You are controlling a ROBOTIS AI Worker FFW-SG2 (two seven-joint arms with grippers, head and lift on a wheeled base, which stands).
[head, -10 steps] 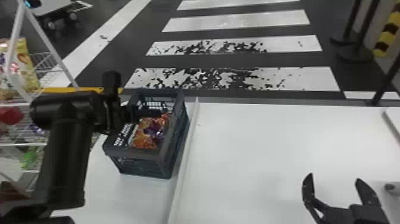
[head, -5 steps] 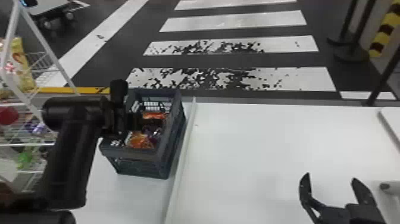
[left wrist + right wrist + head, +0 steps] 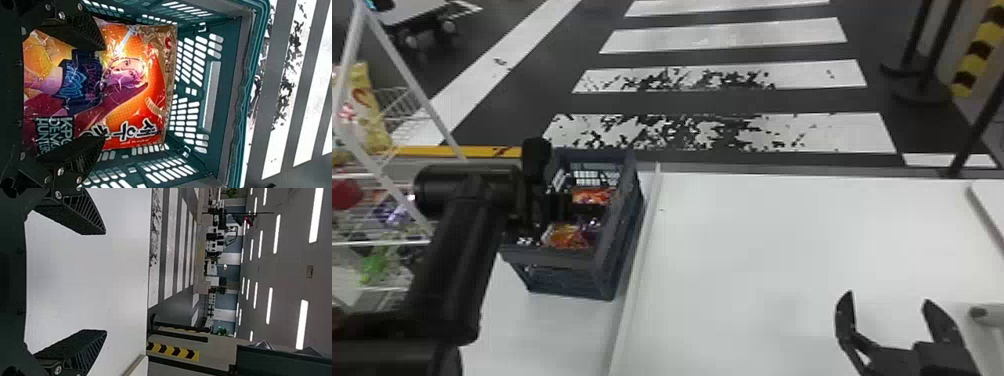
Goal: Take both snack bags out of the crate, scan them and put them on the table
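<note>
here, the left claw [image 3: 567, 209] gapes over a lettered snack bag [image 3: 133, 102] in the crate [image 3: 569, 282], right claw [image 3: 888, 299] open

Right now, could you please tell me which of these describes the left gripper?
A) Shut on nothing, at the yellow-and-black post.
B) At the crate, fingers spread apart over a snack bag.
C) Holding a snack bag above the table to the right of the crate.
B: the left wrist view shows the left gripper with its fingers well apart over a snack bag that is still inside the crate.
</note>
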